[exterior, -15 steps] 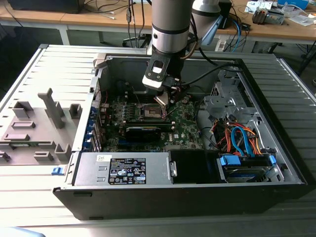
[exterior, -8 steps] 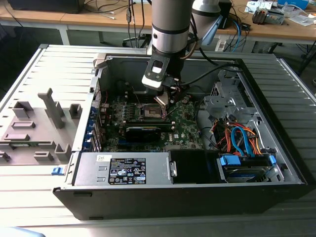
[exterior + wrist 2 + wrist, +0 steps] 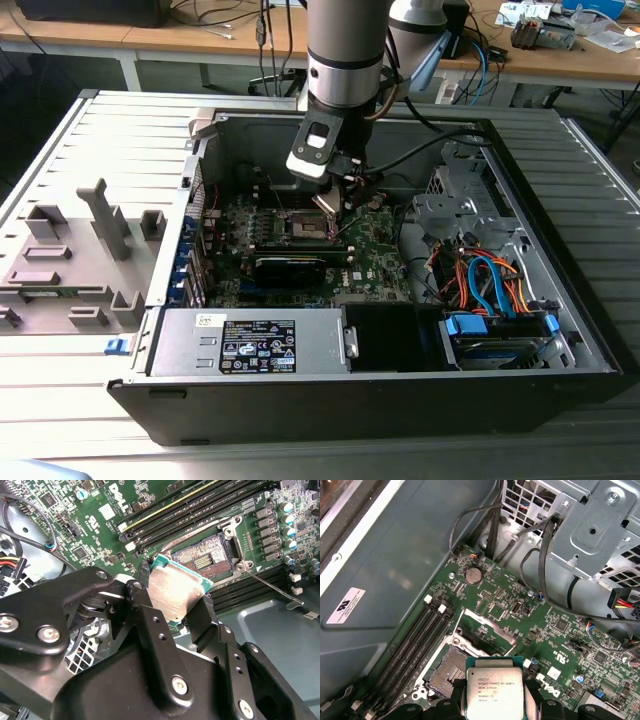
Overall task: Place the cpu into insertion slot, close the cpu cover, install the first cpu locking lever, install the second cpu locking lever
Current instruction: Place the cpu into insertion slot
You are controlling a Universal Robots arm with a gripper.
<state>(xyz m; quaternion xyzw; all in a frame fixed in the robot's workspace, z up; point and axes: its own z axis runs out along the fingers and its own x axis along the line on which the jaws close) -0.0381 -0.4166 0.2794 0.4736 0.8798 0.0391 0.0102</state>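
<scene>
Just above the insertion slot (image 3: 205,555), the gripper (image 3: 173,604) clamps the cpu (image 3: 176,591) by its edges.

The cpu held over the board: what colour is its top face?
Silvery-grey metal, green-edged; the cpu shows best in the first wrist view.

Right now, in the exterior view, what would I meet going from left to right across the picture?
grey plastic fixture → blue clips on the case's inner wall → gripper, shut on the cpu → orange and blue cables. The power supply is left out because it overlaps several of these.
</scene>
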